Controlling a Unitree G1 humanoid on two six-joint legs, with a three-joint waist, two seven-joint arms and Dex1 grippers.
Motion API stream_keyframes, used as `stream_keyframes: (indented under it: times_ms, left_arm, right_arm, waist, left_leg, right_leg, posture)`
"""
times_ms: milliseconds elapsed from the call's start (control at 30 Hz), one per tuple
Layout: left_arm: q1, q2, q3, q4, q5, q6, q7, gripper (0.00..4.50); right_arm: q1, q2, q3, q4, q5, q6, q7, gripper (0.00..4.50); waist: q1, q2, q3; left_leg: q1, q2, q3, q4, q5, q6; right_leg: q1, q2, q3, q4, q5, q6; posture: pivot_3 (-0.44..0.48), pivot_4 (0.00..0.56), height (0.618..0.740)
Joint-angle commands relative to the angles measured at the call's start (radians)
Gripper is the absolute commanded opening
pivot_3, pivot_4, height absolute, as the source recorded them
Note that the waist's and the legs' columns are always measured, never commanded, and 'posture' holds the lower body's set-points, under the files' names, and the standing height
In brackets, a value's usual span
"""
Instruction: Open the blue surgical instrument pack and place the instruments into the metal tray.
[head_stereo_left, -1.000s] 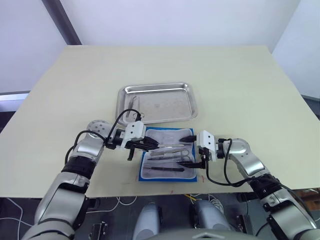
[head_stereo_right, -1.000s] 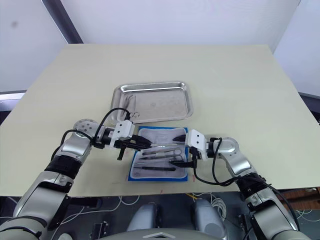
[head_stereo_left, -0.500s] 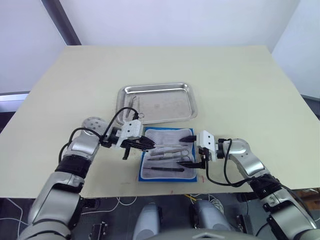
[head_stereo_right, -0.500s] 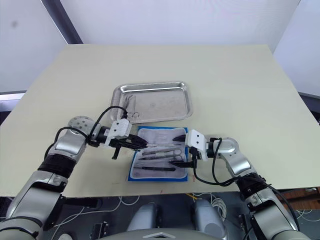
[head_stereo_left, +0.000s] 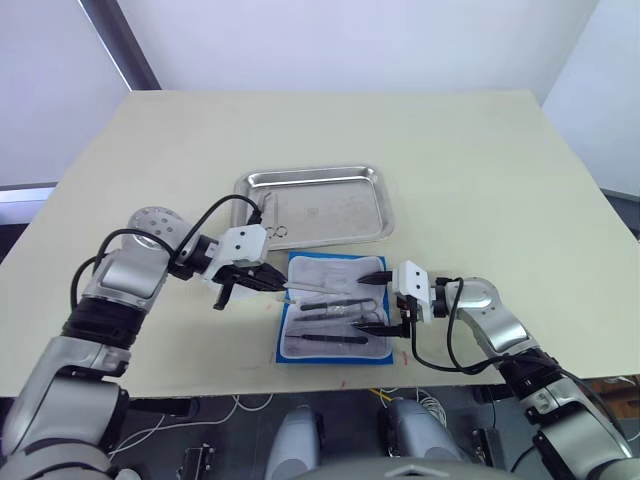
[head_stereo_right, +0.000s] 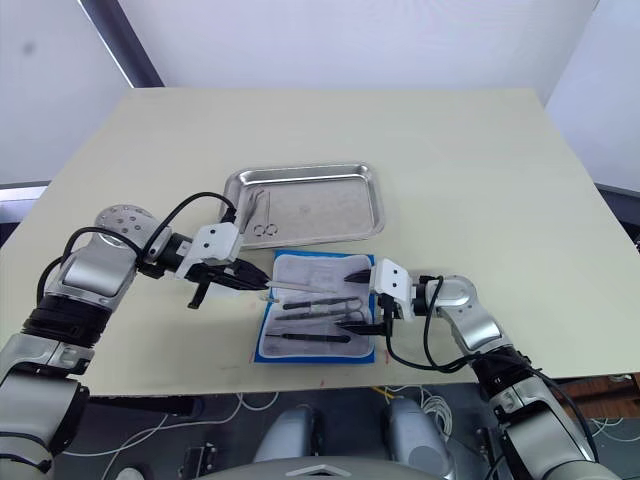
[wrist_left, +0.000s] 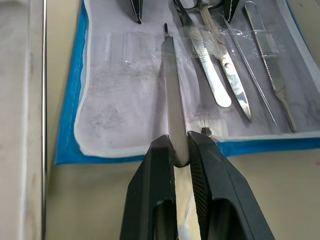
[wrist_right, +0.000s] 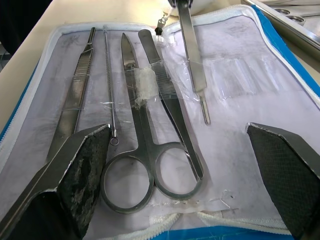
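Big cream table (head_stereo_left: 450, 160), matte top, takes up most of the scene. Plain white wall (head_stereo_left: 350, 40) behind its far edge. Dark diagonal bar (head_stereo_left: 115, 40) crosses the wall off the table's far left corner. Under the near edge: grey floor, loose white cables (head_stereo_left: 240, 405). Light is even, shadows soft.

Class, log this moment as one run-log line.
left gripper: shut on slim instrument | right gripper: open over pack | tray: scissors inside

Bright, even light (soft shadows); sharp
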Motion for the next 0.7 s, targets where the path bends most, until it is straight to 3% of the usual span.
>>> stream_keyframes:
  times_ms: [33, 700]
  left_arm:
    - [-0.021, 0.037, -0.001, -0.06, -0.021, 0.018, -0.055, 0.05]
    - [0.002, 0.23, -0.005, -0.101, -0.104, 0.019, -0.055, 0.05]
  right_arm:
    - [0.064, -0.014, 0.045, 0.117, -0.095, 0.058, -0.044, 4.5]
    - [0.064, -0.005, 0.053, 0.121, -0.096, 0.052, -0.043, 4.5]
  waist:
    - [0.0, 0.0, 0.0]
    - [-0.004, 0.0, 0.003]
  left_leg:
    - [0.0, 0.0, 0.0, 0.0, 0.0, 0.0]
    - [0.0, 0.0, 0.0, 0.0, 0.0, 0.0]
  right_leg:
    - [0.0, 0.0, 0.0, 0.0, 0.0, 0.0]
    - [0.0, 0.0, 0.0, 0.0, 0.0, 0.0]
  posture:
    - [0.0, 0.15, 0.74]
    - [0.0, 0.15, 0.74]
